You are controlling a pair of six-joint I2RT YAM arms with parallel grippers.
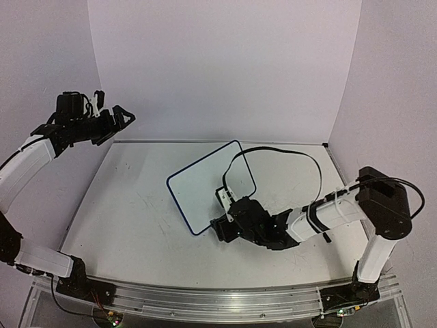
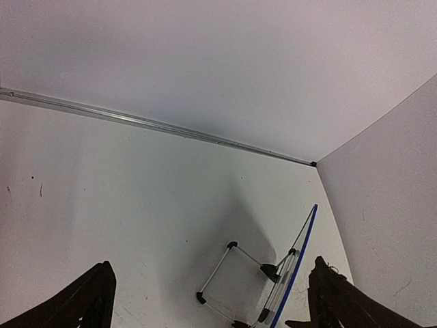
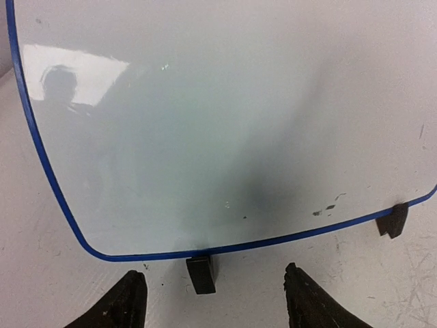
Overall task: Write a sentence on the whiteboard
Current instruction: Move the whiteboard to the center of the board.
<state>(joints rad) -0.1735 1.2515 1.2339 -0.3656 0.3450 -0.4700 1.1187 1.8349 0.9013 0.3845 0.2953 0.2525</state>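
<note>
- Over on the left, the left end effector (image 1: 115, 109) hangs high above the far-left corner of the desk (image 1: 136, 219). Its fingers (image 2: 92, 301) are spread wide, released, with nothing between them.
- At the desk's centre stands the whiteboard (image 1: 205, 184), leaning back on a thin wire stand (image 2: 229, 270). It has a blue rim all round, and its face is white with a few small dark flecks (image 3: 328, 208) low on one side.
- Two black clip feet (image 3: 201, 273) grip its bottom edge.
- The right end effector (image 3: 213, 277) sits low, just in front of that edge. Its fingers are apart and grasp nothing, with one foot just ahead of the gap.
- A black cable (image 1: 300, 157) arcs up from the right arm (image 1: 341, 212).
</note>
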